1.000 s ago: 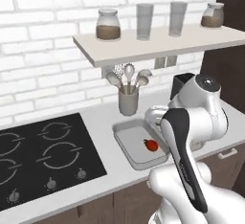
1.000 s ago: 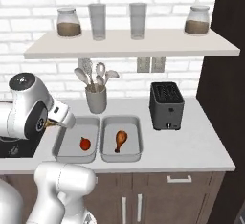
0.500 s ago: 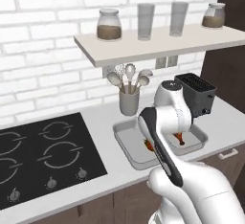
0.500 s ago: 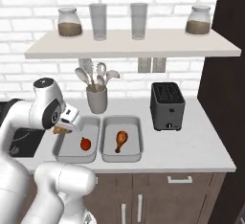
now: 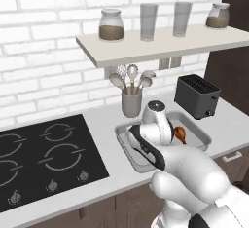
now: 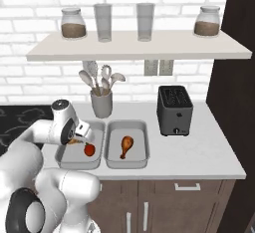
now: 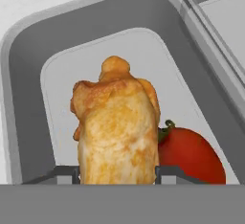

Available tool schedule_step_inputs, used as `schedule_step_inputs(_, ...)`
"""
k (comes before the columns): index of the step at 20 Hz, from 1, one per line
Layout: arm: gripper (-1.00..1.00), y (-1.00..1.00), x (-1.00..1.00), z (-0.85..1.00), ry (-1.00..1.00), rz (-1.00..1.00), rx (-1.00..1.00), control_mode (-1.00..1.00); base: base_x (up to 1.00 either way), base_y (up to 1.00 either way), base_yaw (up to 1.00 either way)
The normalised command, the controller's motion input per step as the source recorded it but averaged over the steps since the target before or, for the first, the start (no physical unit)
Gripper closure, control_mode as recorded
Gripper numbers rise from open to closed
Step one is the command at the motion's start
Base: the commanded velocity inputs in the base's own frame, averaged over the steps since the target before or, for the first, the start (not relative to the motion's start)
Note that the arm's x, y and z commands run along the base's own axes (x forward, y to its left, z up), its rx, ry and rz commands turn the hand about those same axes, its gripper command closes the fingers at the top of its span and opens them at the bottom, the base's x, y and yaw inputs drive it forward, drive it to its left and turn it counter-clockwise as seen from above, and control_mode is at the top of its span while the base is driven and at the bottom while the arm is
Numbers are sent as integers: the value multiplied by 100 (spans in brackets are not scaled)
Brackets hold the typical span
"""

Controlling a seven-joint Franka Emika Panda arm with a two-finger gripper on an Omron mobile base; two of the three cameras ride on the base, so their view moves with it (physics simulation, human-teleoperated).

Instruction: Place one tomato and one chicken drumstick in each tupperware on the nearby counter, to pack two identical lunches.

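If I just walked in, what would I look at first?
Probably the golden chicken drumstick held in the jaws of the gripper, hanging over the left grey tupperware with a red tomato already in it. Next, the other drumstick lying alone in the right tupperware, beside the black toaster.

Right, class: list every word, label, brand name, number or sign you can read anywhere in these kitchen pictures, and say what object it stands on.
No readable text anywhere.
Two brown-filled glass jars on the pale wall shelf: no labels.
Black toaster: no brand or markings legible.
Black cooktop: ring outlines and knobs, no numbers.
Shallow grey tupperware trays: plain.
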Motion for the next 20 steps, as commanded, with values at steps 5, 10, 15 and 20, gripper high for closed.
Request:
schedule_step_inputs(5, -100, 3, 52, -17, 1, 0, 0, -100, 0, 0, 0)
schedule_step_inputs(10, -100, 0, 14, 16, 4, -1, 0, -100, 0, 0, 0)
schedule_step_inputs(15, -100, 0, -12, 36, 2, -2, 0, -100, 0, 0, 0)
schedule_step_inputs(20, -100, 0, -96, 43, 0, -6, 0, -100, 0, 0, 0)
